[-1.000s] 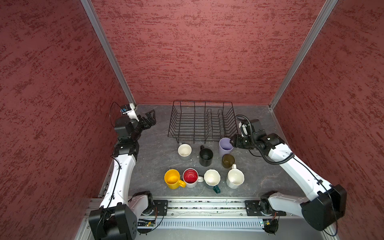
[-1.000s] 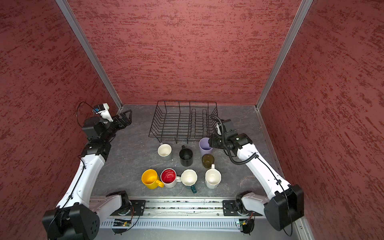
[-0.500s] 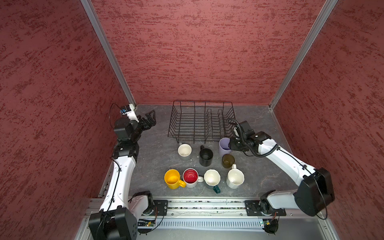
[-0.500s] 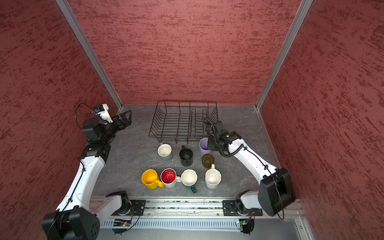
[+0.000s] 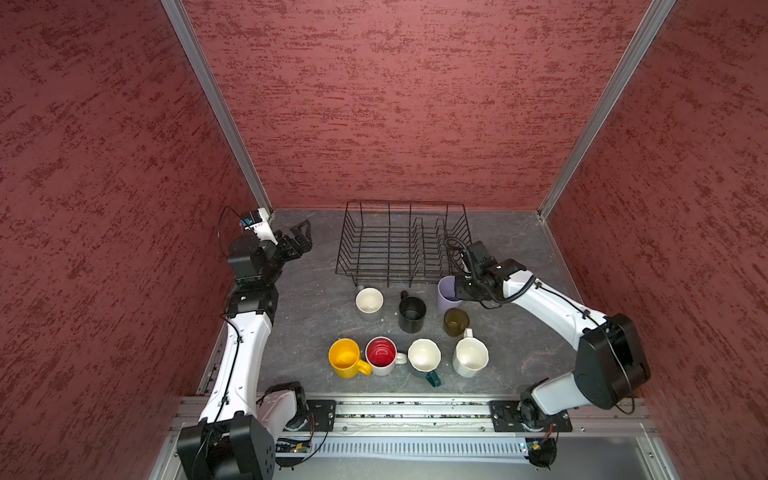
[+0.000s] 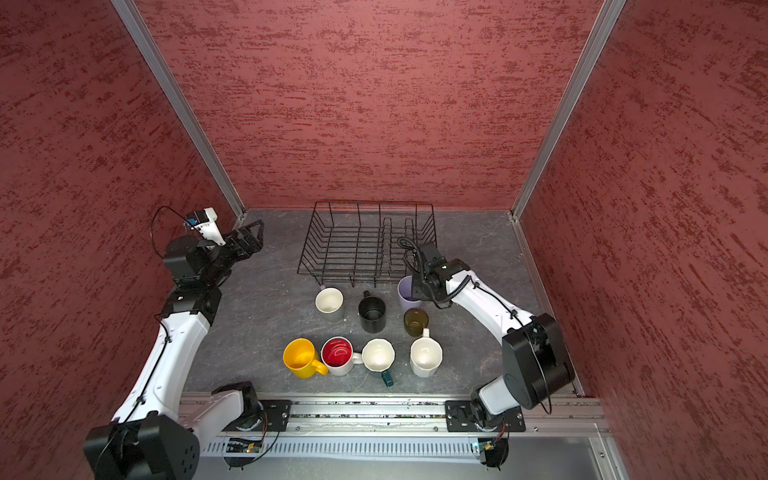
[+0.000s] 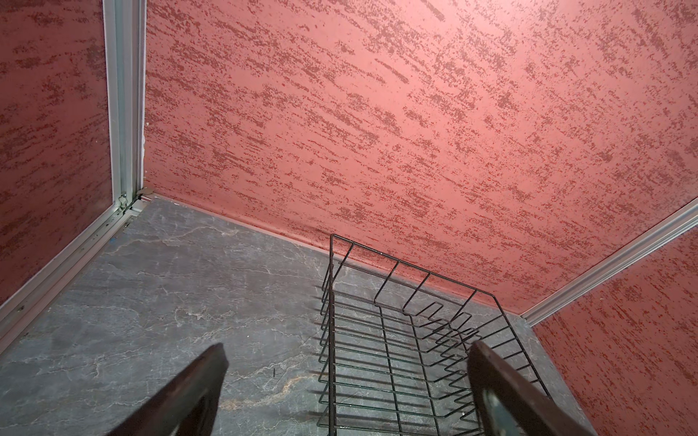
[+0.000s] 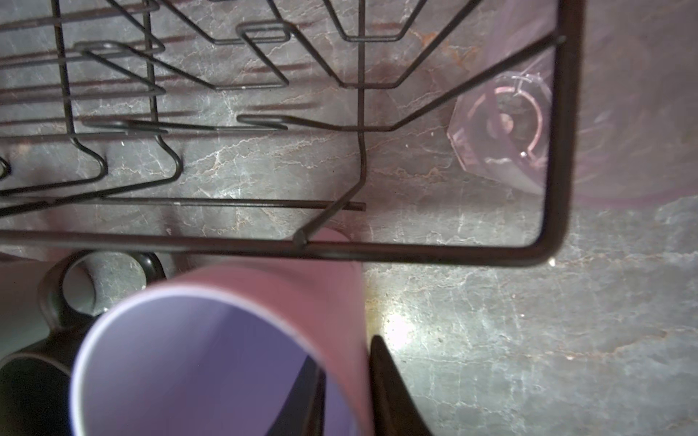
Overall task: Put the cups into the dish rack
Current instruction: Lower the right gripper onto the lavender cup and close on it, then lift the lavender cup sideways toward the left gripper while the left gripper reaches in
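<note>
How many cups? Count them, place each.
9. Front row: yellow, red-lined, teal-handled, white faceted. Behind: grey, black, amber, and lavender with the right gripper closing on it. Clear glass by the rack corner, wrist view only.

A: Bg?
B: Three walls (image 5: 374,104), dull red w/ darker streaky texture, back + both sides.
A: Corners?
B: Alu posts (image 5: 216,104) at both rear corners, running up.
A: Surface?
B: Worktop (image 5: 316,299) grey, slate-like, pale veins; alu rail (image 5: 415,409) along front edge. Bright glare patch (image 8: 396,328) on it, rt wrist view.
</note>
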{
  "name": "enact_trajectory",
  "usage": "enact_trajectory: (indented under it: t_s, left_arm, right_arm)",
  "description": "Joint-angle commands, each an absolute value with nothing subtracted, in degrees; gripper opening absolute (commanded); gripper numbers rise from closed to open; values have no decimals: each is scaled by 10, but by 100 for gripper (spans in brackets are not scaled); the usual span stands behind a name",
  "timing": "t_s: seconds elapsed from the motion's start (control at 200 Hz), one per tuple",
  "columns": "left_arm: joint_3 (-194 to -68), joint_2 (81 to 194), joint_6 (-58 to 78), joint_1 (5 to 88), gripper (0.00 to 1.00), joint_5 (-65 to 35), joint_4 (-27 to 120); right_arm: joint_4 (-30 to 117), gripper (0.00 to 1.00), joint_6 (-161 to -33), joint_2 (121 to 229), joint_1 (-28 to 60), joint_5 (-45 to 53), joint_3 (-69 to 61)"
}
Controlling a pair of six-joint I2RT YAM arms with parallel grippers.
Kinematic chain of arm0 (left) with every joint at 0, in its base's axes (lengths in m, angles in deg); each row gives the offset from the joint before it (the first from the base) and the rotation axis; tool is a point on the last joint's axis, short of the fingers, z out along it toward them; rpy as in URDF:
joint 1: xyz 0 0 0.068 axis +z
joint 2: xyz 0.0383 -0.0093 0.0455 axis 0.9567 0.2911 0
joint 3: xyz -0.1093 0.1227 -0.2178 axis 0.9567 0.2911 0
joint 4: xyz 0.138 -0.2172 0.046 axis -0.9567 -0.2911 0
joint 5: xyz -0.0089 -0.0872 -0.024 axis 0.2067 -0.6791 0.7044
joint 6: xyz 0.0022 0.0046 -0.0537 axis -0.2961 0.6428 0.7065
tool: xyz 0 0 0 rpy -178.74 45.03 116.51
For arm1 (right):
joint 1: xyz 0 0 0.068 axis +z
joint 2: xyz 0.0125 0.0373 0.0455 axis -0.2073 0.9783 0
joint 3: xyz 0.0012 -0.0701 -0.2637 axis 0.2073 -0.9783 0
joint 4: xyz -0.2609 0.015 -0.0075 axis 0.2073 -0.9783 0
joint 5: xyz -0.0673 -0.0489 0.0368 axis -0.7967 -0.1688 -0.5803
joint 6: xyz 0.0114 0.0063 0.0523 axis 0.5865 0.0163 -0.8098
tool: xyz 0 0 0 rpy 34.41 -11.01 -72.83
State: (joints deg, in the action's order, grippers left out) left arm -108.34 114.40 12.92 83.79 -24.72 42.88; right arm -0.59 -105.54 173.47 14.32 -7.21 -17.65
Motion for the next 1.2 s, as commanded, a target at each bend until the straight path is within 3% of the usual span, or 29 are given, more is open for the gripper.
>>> enact_trajectory:
  t_s: [0.0,0.13,0.481,0.746,0.957,1.192]
  left_arm:
    - [-1078,1139,129,842,100,-251,436]
    - [-1078,1139,129,842,100,-251,436]
    - [-1076,1139,133,842,100,-251,437]
    - [-1074,1142,141,842,100,-264,451]
    - [-1089,1160,163,843,100,-316,459]
    - [-1130,1237,253,843,100,-500,537]
  right_arm:
    - [-17,11,-1048,1738,149,-88,-149]
    - [-32,0,-1039,1737,150,-88,-137]
    - [-118,0,-1014,1707,152,-91,-82]
    - [-175,0,-1026,1619,151,-96,-29]
    - [-19,0,-1056,1585,147,-18,-38]
    - [204,0,-1079,1615,126,74,-38]
